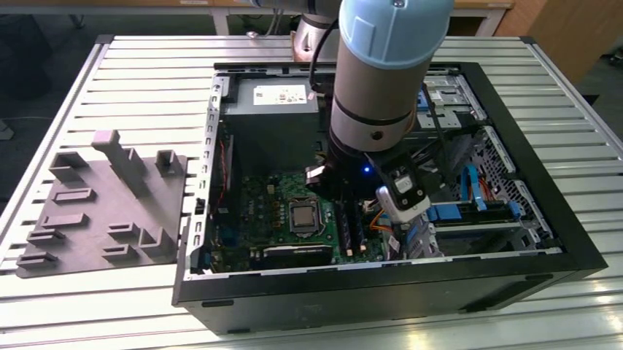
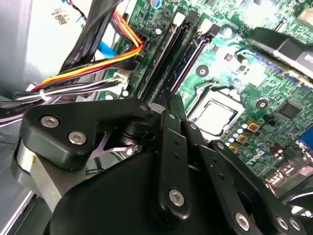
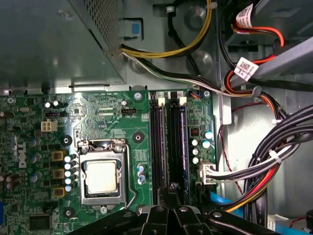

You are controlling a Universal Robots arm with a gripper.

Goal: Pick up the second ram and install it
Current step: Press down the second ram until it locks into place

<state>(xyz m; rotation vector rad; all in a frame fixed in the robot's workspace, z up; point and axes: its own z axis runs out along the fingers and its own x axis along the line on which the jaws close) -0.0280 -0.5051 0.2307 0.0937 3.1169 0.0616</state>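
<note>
Inside the open computer case lies the green motherboard with its square silver chip. Beside the chip, thin dark sticks stand on edge in the long memory slots. I take the stick under my fingertips to be the second ram. My gripper is low over the far end of that slot, fingers shut together. Whether the tips touch the ram I cannot tell. In the exterior view the gripper is down in the case, above the slots.
Bundles of black, red, orange and yellow cables run close beside the slots. The grey power supply box fills the case's far end. A grey plastic tray with raised blocks lies on the slatted table at the exterior view's left.
</note>
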